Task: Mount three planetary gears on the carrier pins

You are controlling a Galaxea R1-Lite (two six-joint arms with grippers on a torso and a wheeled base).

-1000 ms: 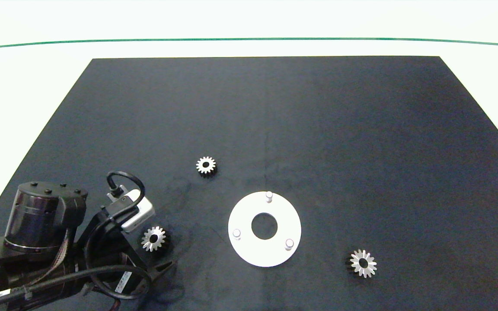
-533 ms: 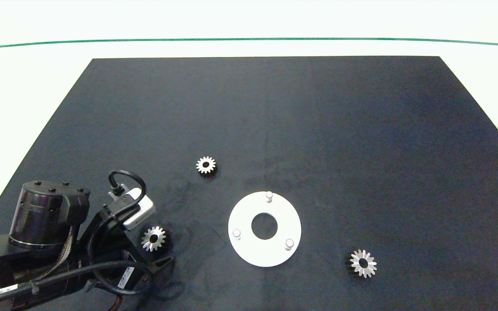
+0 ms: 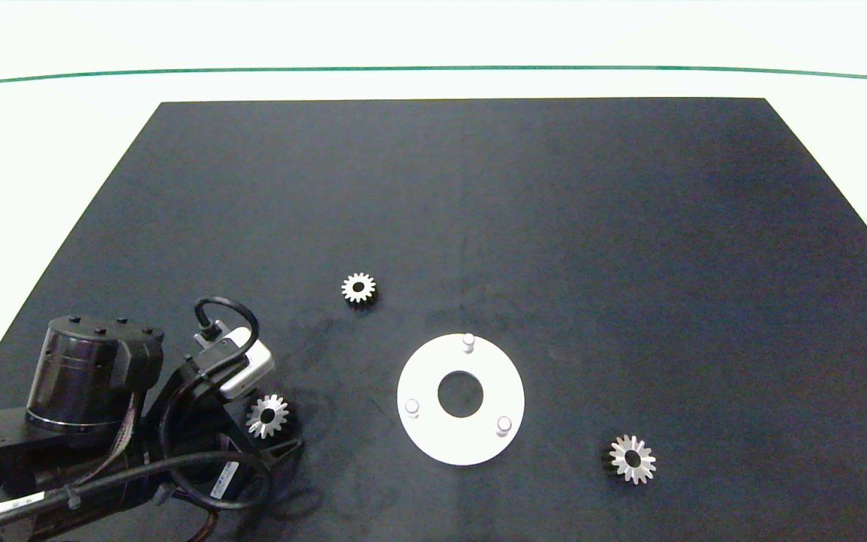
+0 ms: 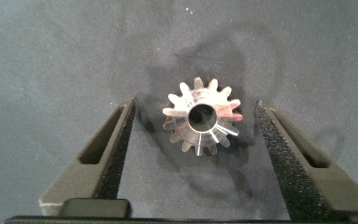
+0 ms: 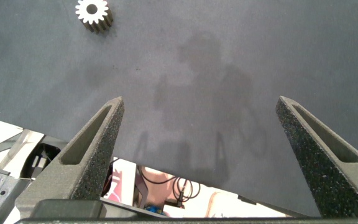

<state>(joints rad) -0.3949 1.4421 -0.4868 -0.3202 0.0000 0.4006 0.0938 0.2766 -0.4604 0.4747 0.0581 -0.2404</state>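
Three silvery planetary gears lie flat on the black mat: one [image 3: 359, 287] behind the disc, one [image 3: 633, 458] at the front right, one [image 3: 268, 416] at the front left. The white disc [image 3: 433, 436] carries three bare carrier pins [image 3: 468, 342], [image 3: 412, 407], [image 3: 504, 424]. My left gripper [image 4: 194, 107] is open and straddles the front-left gear [image 4: 201, 121], its pads apart from the teeth on both sides. My right gripper [image 5: 201, 99] is open and holds nothing, above the mat's near edge; it is outside the head view. A gear [image 5: 92, 10] lies well ahead of it.
The black mat [image 3: 479, 196] covers most of the white table [image 3: 42, 150]. A green line [image 3: 433, 68] runs along the far side. The left arm's dark body [image 3: 87, 421] fills the front left corner.
The left arm has crept a little toward the table's back and right, closing in around the front-left gear. Gears and disc have not moved.
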